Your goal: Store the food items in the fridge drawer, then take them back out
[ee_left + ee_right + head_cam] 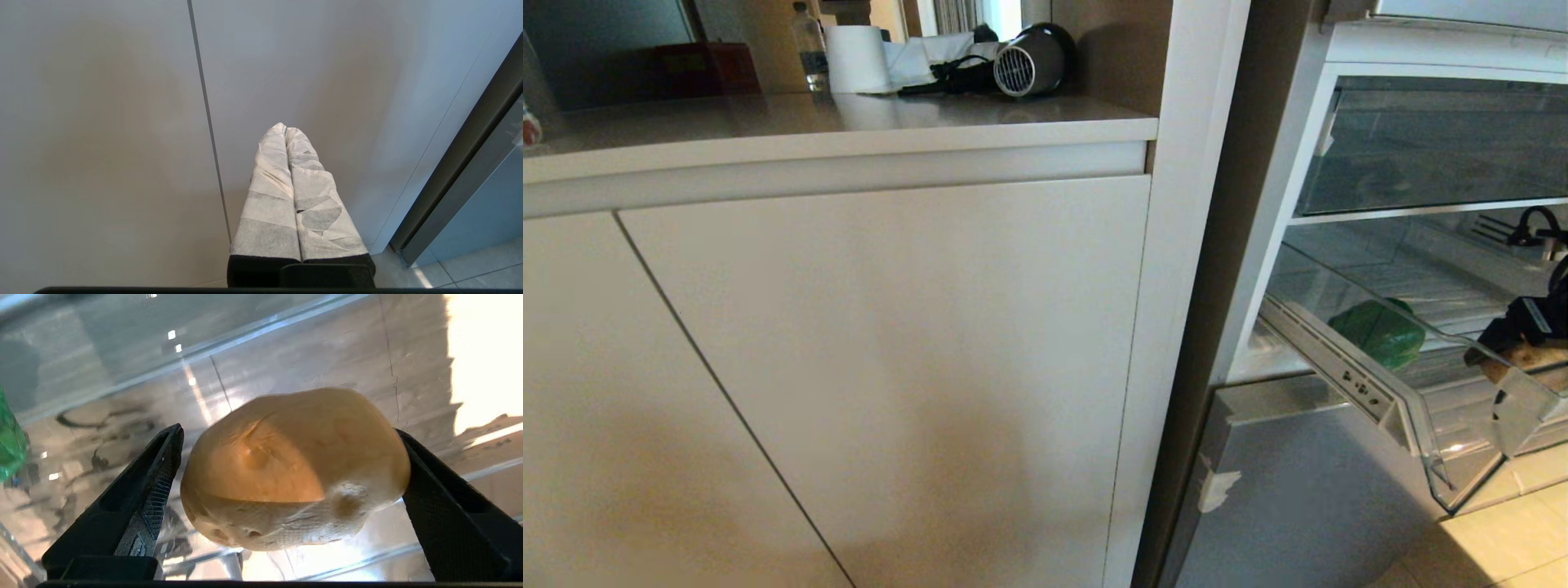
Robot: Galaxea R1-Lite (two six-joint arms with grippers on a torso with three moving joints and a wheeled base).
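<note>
Head view: fridge drawer (pixel 1413 408) pulled out at the right side, clear front lip tilted toward the floor. Bell pepper (pixel 1380 333) lies inside it, toward the drawer's left rail. Potato (pixel 1531 359) is over the drawer's front part, right of the pepper and apart from it, with the right pincer (pixel 1521 331) around it; most of that arm is cut off by the frame edge. The flat-fronted upper drawer (pixel 1437 147) sits shut above the fridge drawer. Left of the fridge, white cabinet doors (pixel 849 367) under a tabletop (pixel 849 118) that carries a hair dryer (pixel 1025 61), a white paper roll (pixel 856 59) and a water bottle (pixel 810 49), all well away from the drawer.

Left wrist view: left pincer (pixel 286 130) has both wrapped fingers pressed together, nothing between them. It points at the white cabinet doors, clear of the fridge drawer.

Right wrist view: potato sits between the 2 black fingers (pixel 151 490) of the right pincer, which are spread wide. Visible gap between the potato and 1 finger; the other finger is right at the potato's edge, contact I cannot tell. So jaws apart, not clamped. Drawer's clear ribbed bottom is under the potato. A bit of the green pepper shows at the frame edge, apart from the potato.
</note>
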